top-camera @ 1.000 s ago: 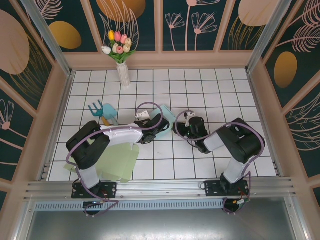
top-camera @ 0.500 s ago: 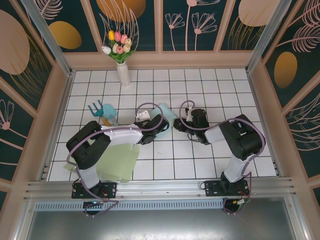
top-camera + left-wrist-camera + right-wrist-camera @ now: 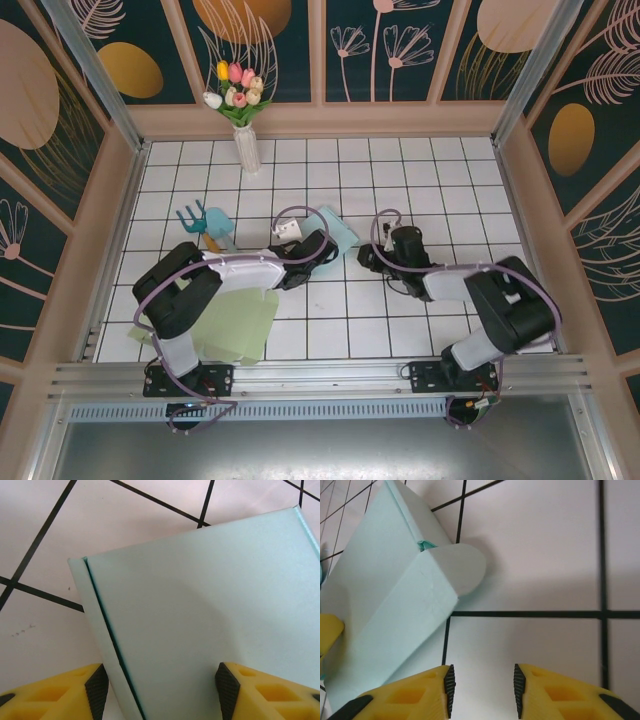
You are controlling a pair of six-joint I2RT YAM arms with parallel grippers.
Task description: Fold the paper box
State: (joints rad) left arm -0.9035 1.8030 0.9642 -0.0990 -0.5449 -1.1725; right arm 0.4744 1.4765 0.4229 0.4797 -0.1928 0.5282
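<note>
Box [image 3: 200,600] lies just before left hand [image 3: 160,687]; right hand [image 3: 482,687] gapes nearby.

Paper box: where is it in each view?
Top external: paper box near the middle of the table.
Left wrist: paper box covers the centre and right.
Right wrist: paper box in the left half, rounded flap pointing right.
Shared landmark: the tiled table's black grid lines.

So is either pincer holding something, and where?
Left pincer straddles the box's folded edge; actual grip cannot be told. Right pincer holds nothing.
</note>
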